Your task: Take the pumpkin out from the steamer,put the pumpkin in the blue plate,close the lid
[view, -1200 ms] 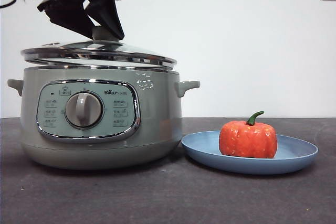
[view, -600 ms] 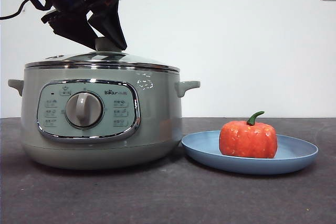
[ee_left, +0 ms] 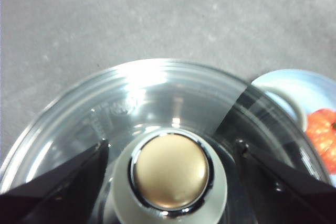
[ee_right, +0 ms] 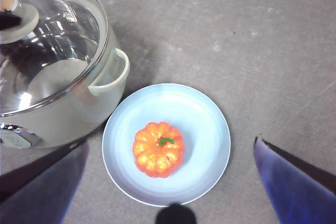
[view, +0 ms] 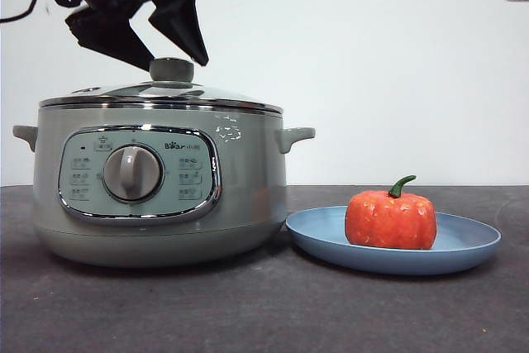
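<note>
Lid (view: 161, 93) seated on steamer (view: 157, 196), pumpkin (view: 390, 219) in plate (view: 463, 247); left tool (view: 169, 54), open astride knob (ee_left: 169, 170), should rise straight; right tool (ee_right: 168, 182) open, waiting.

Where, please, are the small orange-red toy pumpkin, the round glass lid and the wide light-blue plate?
Orange-red toy pumpkin (view: 390, 219), front view, middle of its body.
Round glass lid (view: 171, 69), front view, its knob.
Light-blue plate (ee_right: 210, 124), right wrist view, bare inner surface.
</note>
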Controlling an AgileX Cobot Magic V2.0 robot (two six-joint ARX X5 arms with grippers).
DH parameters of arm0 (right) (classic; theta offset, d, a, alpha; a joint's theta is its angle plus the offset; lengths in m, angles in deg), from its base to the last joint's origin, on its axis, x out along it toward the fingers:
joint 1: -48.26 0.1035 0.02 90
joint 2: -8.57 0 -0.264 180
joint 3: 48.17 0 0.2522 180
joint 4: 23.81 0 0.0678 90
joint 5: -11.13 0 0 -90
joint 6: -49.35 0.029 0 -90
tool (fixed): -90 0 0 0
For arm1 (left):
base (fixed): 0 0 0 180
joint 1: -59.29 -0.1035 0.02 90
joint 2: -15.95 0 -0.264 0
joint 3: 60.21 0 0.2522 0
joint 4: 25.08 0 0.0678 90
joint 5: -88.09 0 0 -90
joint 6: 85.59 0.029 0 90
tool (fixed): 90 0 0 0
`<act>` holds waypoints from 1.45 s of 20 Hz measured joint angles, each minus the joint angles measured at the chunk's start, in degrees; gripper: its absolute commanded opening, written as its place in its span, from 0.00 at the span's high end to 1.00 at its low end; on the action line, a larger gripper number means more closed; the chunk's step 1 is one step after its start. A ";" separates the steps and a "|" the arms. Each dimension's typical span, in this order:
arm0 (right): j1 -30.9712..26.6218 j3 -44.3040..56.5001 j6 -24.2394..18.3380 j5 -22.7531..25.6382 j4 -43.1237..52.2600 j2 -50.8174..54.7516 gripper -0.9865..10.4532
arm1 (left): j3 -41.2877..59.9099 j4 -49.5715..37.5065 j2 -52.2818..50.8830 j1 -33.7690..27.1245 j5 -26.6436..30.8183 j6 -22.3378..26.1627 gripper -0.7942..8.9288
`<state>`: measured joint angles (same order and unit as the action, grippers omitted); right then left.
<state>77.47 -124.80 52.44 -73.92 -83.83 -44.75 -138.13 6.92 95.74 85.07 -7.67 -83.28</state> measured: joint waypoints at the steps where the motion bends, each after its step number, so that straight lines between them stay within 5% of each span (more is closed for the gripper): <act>1: 0.00 0.00 0.00 0.02 0.00 0.00 0.45 | 0.00 0.31 -0.85 0.00 0.00 -0.37 0.50; 4: 0.00 0.00 0.00 0.02 0.50 0.00 0.45 | -0.02 4.39 -4.52 0.00 0.00 -1.11 0.53; 7: 0.00 0.00 -0.02 0.00 1.88 0.00 0.68 | -0.02 11.58 -8.39 0.00 -0.02 -1.51 0.95; 9: 0.00 0.00 -0.44 0.00 2.67 0.00 0.90 | -0.02 13.33 -10.88 0.00 0.00 -1.51 0.93; 10: 0.00 0.00 -0.76 0.02 3.23 0.00 0.93 | -0.02 13.57 -12.33 0.02 0.00 -1.51 0.93; 14: 0.00 4.28 -1.16 3.17 11.10 2.73 0.93 | 2.86 11.47 -19.15 0.20 1.20 -1.57 0.93; 20: 0.00 22.51 0.59 4.28 26.49 12.83 0.93 | 22.84 0.35 -34.84 1.84 7.96 -1.92 0.93; 29: 0.00 24.76 5.49 4.26 22.08 13.49 0.91 | 26.03 3.67 -39.76 1.84 8.39 -1.92 0.92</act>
<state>77.47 -100.04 57.93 -69.66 -61.76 -31.26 -112.10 10.59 55.98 86.91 0.72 -85.21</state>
